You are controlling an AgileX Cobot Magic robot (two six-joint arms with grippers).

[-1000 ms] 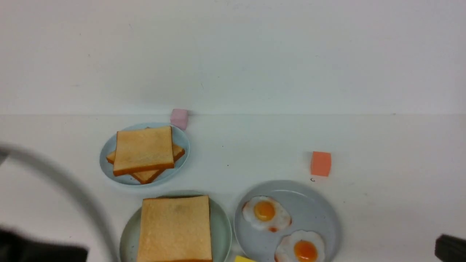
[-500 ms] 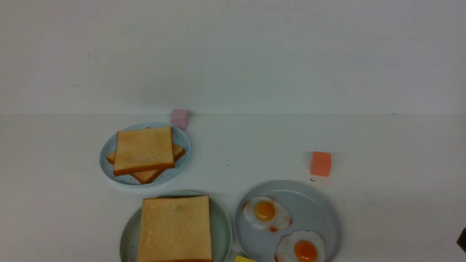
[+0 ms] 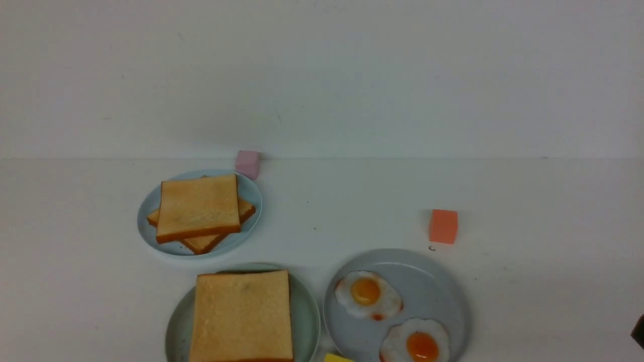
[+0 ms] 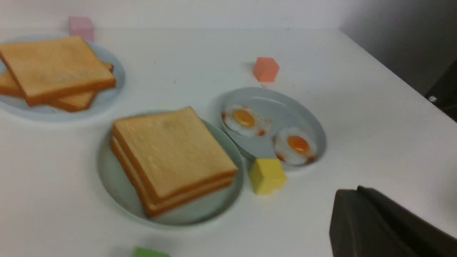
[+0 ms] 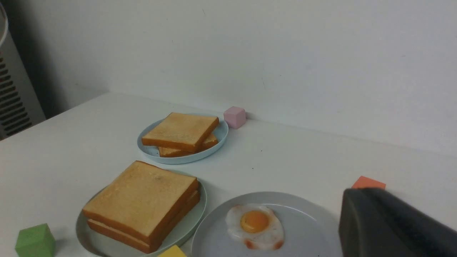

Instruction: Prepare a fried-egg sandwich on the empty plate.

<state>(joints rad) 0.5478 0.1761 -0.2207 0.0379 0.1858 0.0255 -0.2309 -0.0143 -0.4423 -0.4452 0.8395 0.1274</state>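
The fried-egg sandwich [image 4: 171, 157] sits assembled on the mint-green plate [image 4: 117, 189], near the front edge of the surface [image 3: 528, 191]: two toast slices stacked, with a thin pale seam between them in the right wrist view that I take to be the egg filling. Just beside it on the right is the grey-blue plate [image 3: 437, 286] holding two spare fried eggs [image 3: 370, 296], and farther back the pale-blue plate [image 3: 251, 191] carries the loose toast stack [image 3: 198, 208].

The left gripper [image 4: 385, 225] shows only as a dark block in its own wrist view, and the right gripper [image 5: 392, 225] likewise; both sets of fingers are closed together on nothing, and both hang clear of the plates.

The task looks essentially done. The remaining risk is a stray arm move: the top slice rests loosely and slightly offset, so a brush from either gripper could slide it off, or nudge the yellow cube [image 4: 267, 175] that sits touching the plates
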